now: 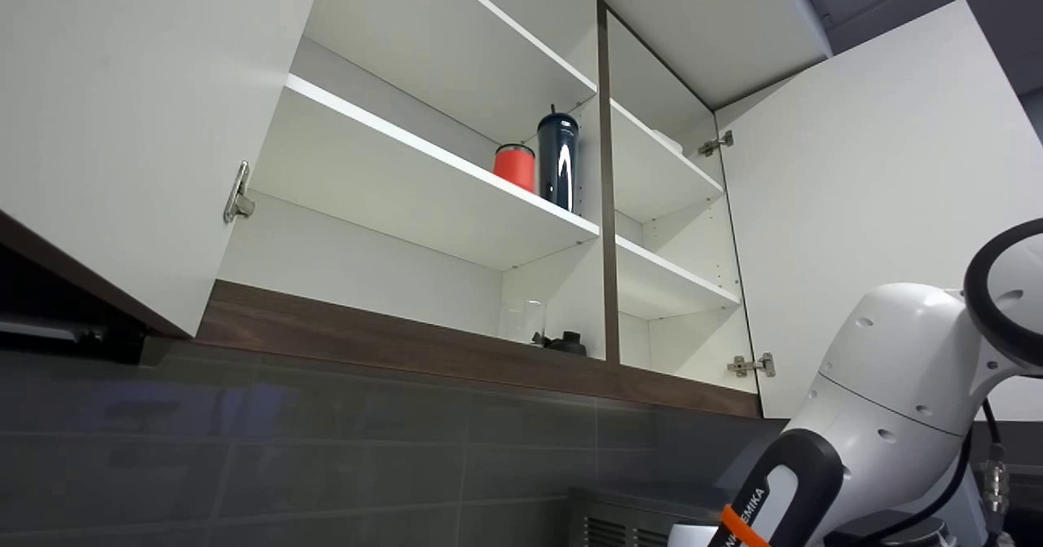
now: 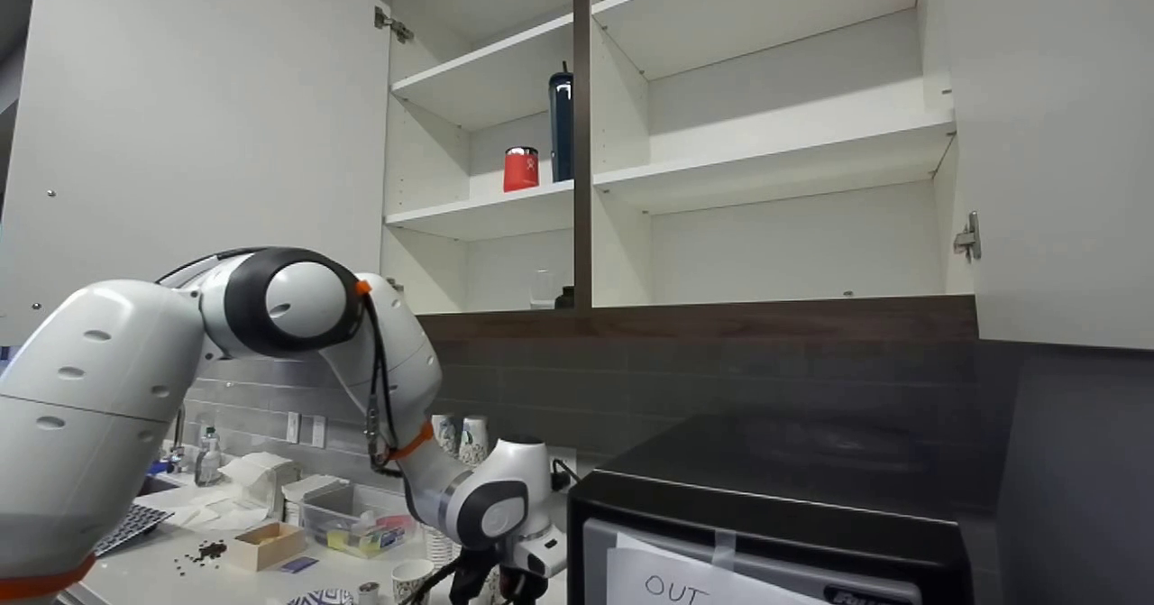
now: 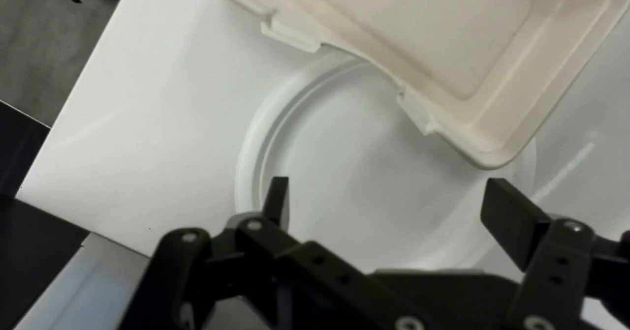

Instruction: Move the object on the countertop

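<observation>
Black gripper (image 3: 386,192) nearest in wrist view: fingers (image 3: 512,222) spread wide, white plate (image 3: 339,187) seen between; cannot tell if touching. Tan box (image 3: 443,35) at 1 o'clock hides part of plate. Task's thing: box or plate, cannot tell which; both over white countertop (image 3: 147,123). In exterior view, "EMIKA" on white arm (image 1: 888,368). In exterior view, "OUT" on paper (image 2: 663,578) on black machine (image 2: 775,488), near gripper at 3 o'clock; red cup (image 2: 521,172), dark tumbler (image 2: 561,127) on shelf (image 2: 487,213) at 12 o'clock.

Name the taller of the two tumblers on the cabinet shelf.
The dark blue tumbler: in both exterior views it rises well above the short red tumbler beside it.
</observation>
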Robot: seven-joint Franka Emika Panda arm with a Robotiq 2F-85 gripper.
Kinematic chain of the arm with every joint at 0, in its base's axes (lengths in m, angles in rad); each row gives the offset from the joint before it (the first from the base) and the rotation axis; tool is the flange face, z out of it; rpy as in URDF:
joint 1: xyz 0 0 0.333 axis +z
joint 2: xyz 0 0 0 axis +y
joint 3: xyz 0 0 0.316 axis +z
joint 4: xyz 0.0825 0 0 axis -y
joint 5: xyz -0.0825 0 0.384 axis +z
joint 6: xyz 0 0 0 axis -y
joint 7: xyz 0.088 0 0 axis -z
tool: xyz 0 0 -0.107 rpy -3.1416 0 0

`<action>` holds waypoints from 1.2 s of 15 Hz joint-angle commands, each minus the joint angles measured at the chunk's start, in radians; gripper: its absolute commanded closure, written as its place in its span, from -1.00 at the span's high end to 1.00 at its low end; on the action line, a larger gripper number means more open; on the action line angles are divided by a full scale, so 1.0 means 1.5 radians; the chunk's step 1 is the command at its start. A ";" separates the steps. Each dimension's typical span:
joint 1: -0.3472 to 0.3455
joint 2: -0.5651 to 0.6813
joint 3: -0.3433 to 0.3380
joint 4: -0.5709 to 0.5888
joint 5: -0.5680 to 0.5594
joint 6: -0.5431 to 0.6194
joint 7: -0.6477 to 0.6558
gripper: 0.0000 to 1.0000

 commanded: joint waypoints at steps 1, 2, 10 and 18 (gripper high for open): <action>0.004 0.023 0.001 -0.001 0.034 -0.007 0.028 1.00; 0.002 0.028 0.005 -0.002 0.046 -0.004 0.031 1.00; -0.013 0.068 0.018 0.007 0.132 0.012 0.020 1.00; -0.021 0.079 0.010 0.026 0.149 0.021 0.021 1.00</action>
